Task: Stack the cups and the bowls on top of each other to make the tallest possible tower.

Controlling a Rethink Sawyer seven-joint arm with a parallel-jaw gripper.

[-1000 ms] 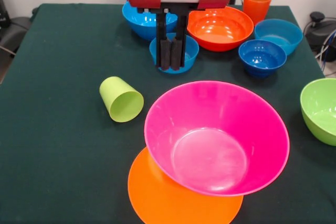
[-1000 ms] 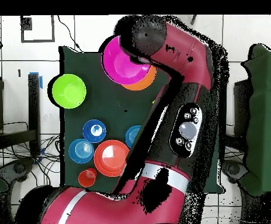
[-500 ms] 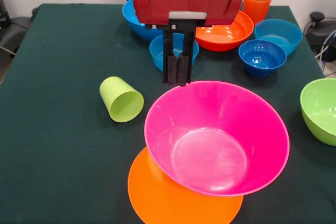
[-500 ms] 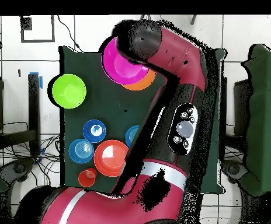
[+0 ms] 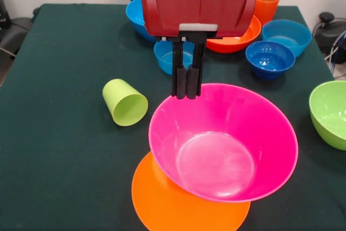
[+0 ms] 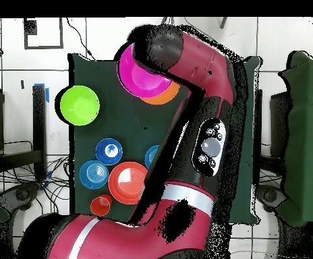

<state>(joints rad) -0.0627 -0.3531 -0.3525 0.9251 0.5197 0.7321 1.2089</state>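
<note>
Over the pink bowl's (image 5: pixel 223 143) far rim, hovering with gripper (image 5: pixel 186 91) pressed together, holding nothing. Risking a nudge that slides it off the inverted orange bowl (image 5: pixel 178 204), toppling the tower.

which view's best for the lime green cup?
Front view: the lime green cup lies on its side on the table, mouth toward the camera, fully visible left of the pink bowl. Overhead, the arm covers that spot, so the cup can't be seen.
</note>
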